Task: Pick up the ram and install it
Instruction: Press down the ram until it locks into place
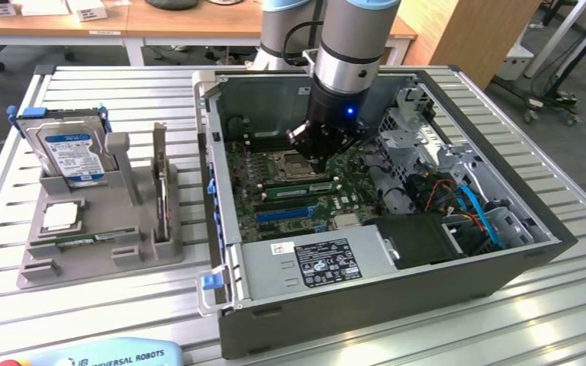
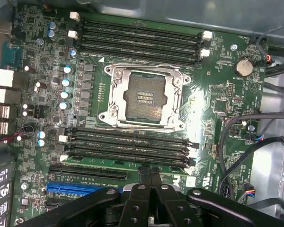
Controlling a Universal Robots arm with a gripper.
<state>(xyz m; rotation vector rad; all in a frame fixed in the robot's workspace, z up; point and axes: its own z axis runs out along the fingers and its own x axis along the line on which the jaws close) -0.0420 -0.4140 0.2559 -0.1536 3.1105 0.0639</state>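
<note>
The gripper (image 2: 150, 177) is hovering inside the case (image 1: 537, 252) over the motherboard (image 2: 217, 94), fingers pressed together, holding nothing; the ram (image 2: 128, 162) is sitting in the slot beside the socket (image 2: 144, 97); pressing off-centre could leave one end unseated.
</note>
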